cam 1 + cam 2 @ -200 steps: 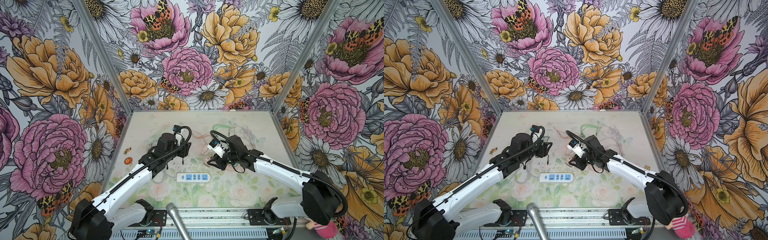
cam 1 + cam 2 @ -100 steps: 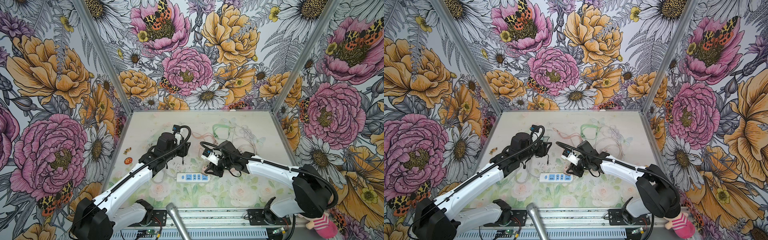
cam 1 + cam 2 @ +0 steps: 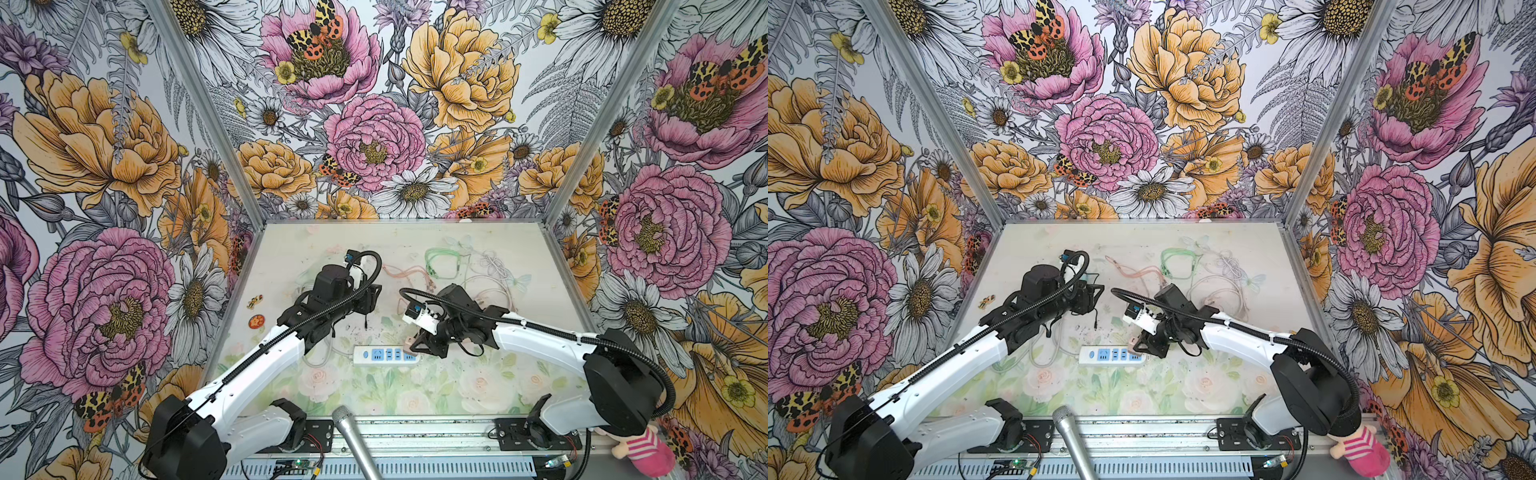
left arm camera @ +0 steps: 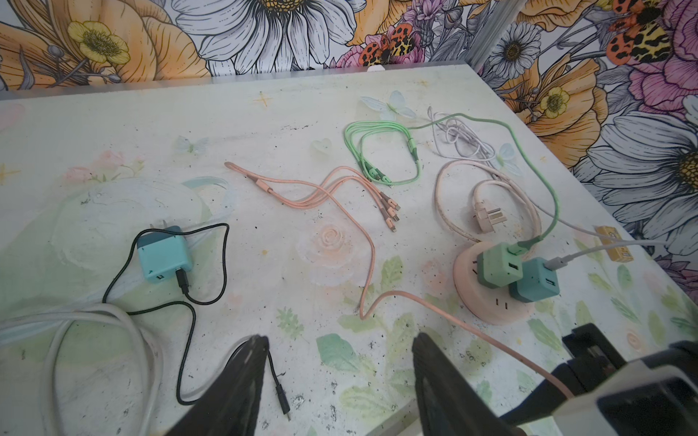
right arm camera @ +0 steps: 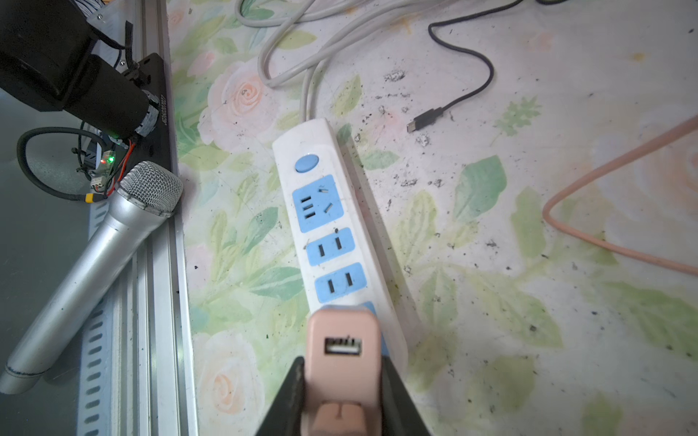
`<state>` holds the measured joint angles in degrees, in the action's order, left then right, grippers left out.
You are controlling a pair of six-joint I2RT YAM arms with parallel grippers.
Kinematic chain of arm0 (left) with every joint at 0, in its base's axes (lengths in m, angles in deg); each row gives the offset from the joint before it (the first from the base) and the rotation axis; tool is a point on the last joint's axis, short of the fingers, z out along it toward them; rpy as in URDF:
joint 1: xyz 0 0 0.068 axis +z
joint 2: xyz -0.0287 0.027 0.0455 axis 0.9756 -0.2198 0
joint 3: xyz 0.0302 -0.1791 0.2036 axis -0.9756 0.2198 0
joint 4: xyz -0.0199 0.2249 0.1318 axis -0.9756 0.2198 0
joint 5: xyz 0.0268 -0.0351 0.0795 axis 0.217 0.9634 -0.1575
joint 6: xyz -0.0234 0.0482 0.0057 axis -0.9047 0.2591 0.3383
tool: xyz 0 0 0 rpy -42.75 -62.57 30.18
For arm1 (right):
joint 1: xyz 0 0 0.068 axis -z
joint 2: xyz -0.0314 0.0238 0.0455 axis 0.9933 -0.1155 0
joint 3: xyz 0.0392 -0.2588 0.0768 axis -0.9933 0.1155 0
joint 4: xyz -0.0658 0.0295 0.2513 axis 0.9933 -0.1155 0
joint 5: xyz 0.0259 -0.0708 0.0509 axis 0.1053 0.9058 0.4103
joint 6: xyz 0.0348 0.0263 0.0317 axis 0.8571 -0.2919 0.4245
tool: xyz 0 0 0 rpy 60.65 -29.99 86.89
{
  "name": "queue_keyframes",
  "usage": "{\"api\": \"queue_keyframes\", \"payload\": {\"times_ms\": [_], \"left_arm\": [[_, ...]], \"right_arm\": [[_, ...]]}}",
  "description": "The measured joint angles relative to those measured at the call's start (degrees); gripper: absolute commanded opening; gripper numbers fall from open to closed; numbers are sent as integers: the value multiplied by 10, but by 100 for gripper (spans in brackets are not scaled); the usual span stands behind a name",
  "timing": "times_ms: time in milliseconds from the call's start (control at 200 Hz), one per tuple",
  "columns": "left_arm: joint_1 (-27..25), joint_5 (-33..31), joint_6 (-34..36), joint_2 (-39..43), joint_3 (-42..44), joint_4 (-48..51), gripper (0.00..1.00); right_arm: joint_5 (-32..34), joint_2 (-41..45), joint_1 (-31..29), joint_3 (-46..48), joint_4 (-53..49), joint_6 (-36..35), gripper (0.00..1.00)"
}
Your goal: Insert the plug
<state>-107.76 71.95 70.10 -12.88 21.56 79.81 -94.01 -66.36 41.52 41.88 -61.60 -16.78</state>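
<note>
A pink plug, a cube with a USB port on its face, sits between the fingers of my right gripper, which is shut on it. The plug hangs over the end socket of the white power strip with blue sockets; its prongs are hidden. In both top views the strip lies near the table's front, with the right gripper at its right end. My left gripper is open and empty above the table, behind the strip.
A silver microphone leans over the front rail. A teal charger with a black cable, loose pink cables and green cables, and a round pink socket hub carrying one green and one teal cube lie further back.
My right gripper has carried the pink plug toward the front, down to the right end of the power strip. The left arm has stayed still.
</note>
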Motion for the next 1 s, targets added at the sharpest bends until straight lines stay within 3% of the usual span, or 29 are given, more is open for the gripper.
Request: {"api": "queue_keyframes", "payload": {"times_ms": [1001], "left_arm": [[0,7,-1,0,12,-1,63]], "right_arm": [[-9,16,-6,28,13,-49,0]]}}
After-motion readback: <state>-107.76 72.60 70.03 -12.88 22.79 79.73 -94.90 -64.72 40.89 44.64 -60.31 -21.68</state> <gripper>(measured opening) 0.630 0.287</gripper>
